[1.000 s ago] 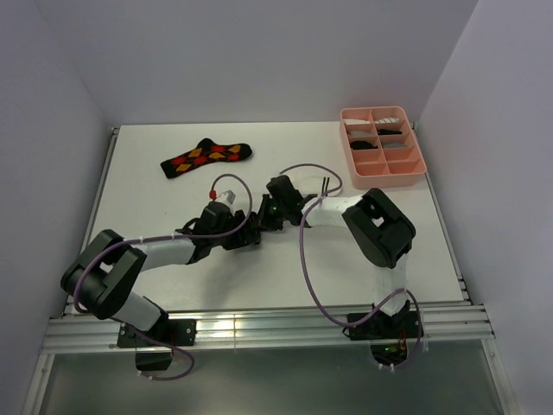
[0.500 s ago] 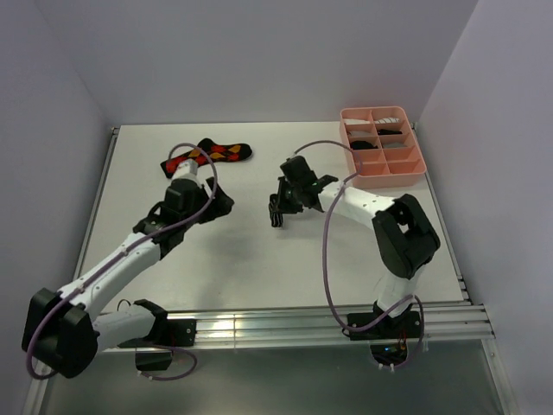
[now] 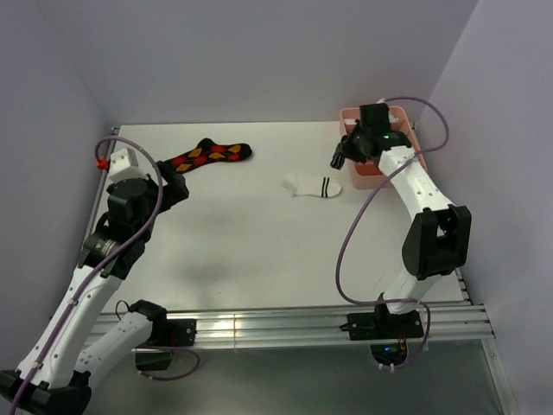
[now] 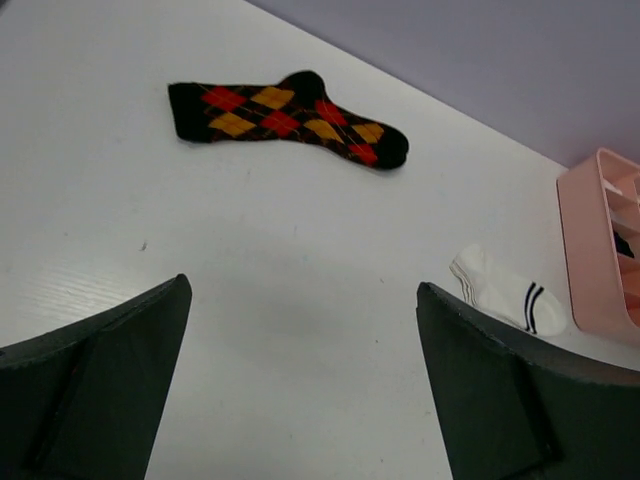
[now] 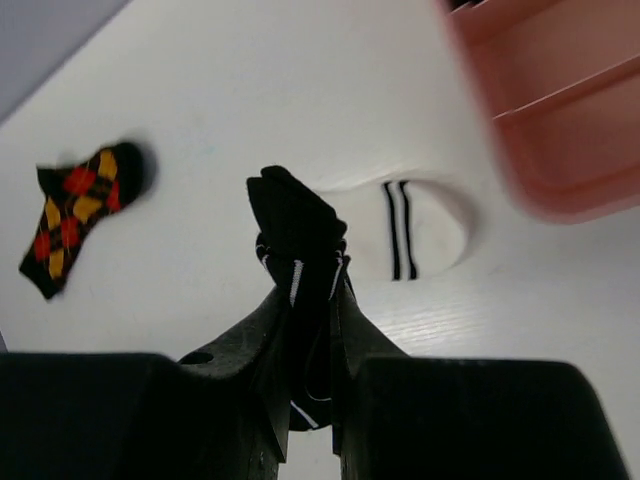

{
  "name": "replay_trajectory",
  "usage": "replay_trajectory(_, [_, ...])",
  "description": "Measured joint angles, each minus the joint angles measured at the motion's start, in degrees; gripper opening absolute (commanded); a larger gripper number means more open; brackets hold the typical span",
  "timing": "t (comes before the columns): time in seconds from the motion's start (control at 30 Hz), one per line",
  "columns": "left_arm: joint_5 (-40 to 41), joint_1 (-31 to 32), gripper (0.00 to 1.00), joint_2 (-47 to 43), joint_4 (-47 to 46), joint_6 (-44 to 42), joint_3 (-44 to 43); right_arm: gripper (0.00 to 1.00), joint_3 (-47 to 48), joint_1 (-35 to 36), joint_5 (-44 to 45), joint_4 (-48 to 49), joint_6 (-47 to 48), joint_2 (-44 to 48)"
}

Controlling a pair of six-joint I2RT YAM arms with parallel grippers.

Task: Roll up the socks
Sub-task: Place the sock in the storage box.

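**On the white table: one sock gripped, two lying loose**

At the far right of the white table [image 3: 259, 251], the right gripper [image 3: 342, 156] hangs just beside the left wall of the pink plastic compartment tray [image 3: 367, 180]. Its jaws are drawn in tight on the black fabric sock with thin white stripes [image 5: 297, 235]. The right wrist view shows this sock bunched between the fingers [image 5: 262, 345], its dark end sticking out past the tips and thin white lines showing in the clamped part. It is clear of the table surface.

The short white sock with two black cuff stripes [image 3: 313, 184] lies flat on the table, near the tray and just left of the right gripper. Nothing touches it.

The black sock with red, orange and yellow argyle diamonds [image 3: 210, 155] lies flat toward the far left of the table, well apart from the white sock.

At the left edge of the table, the left gripper [image 3: 177, 187] is raised above the surface, near the cuff end of the argyle sock but apart from it. Its jaws are spread wide and nothing is between them; the left wrist view shows only bare table between the two fingers [image 4: 95, 380].

The tray's contents are too small to identify.
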State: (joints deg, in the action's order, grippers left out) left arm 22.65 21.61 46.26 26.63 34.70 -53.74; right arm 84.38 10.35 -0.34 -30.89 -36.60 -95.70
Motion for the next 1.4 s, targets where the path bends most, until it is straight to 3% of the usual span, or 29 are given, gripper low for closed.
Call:
replay_trajectory(0.23, [5.6,-0.1,1.0,-3.0,3.0,-0.3,-0.4,0.0,6.3,-12.9,0.8,-3.5,-2.6,-2.4])
replay_trajectory(0.57, [9.3,0.0,0.99,-4.5,2.2,-0.2,4.8,0.0,11.4,-23.5,1.3,-2.6,-6.8,-11.9])
replay_trajectory(1.03, [10.1,-0.1,1.0,2.4,-1.0,0.5,6.4,0.0,19.7,-26.4,2.1,3.8,-11.6,-27.5])
replay_trajectory(1.4, [10.1,0.0,0.99,6.9,-2.5,0.7,6.4,0.0,19.8,-26.8,4.5,4.4,-15.6,-29.0])
